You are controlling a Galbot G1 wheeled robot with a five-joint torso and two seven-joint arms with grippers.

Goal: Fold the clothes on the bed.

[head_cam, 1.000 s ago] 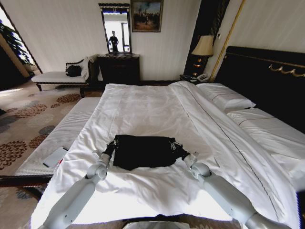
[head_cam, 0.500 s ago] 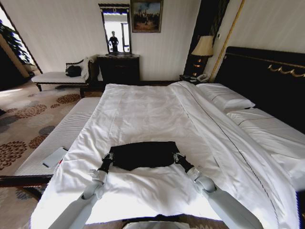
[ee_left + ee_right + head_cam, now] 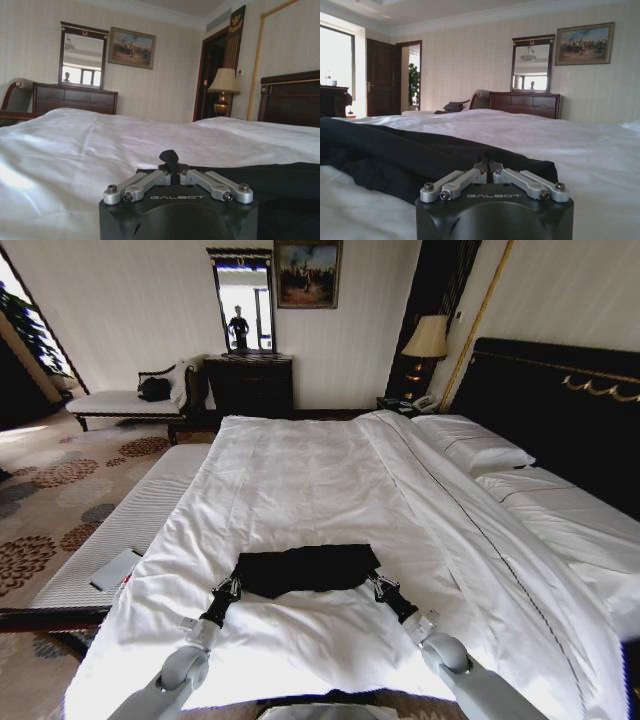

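The clothes, one black T-shirt (image 3: pixel 305 568), lie as a flat band across the near part of the bed (image 3: pixel 300 470), on its white duvet. My left gripper (image 3: pixel 233 585) is shut on the shirt's near left corner, and my right gripper (image 3: pixel 377 583) is shut on its near right corner. In the left wrist view the left gripper (image 3: pixel 169 159) has its fingers pinched together, with the black cloth (image 3: pixel 280 180) stretching away beside them. In the right wrist view the right gripper (image 3: pixel 488 167) pinches the edge of the dark fabric (image 3: pixel 395 150). No lettering shows on the shirt.
White pillows (image 3: pixel 470 445) lie against the dark headboard (image 3: pixel 560 400) on the right. A pale cushioned bench (image 3: pixel 120 530) runs along the bed's left side, carrying a flat white item (image 3: pixel 115 568). A dark dresser (image 3: pixel 250 380) and a lamp (image 3: pixel 428 340) stand by the far wall.
Both arms have drawn back toward me, dragging the shirt nearer over the duvet. The shirt now looks flatter and narrower from front to back.
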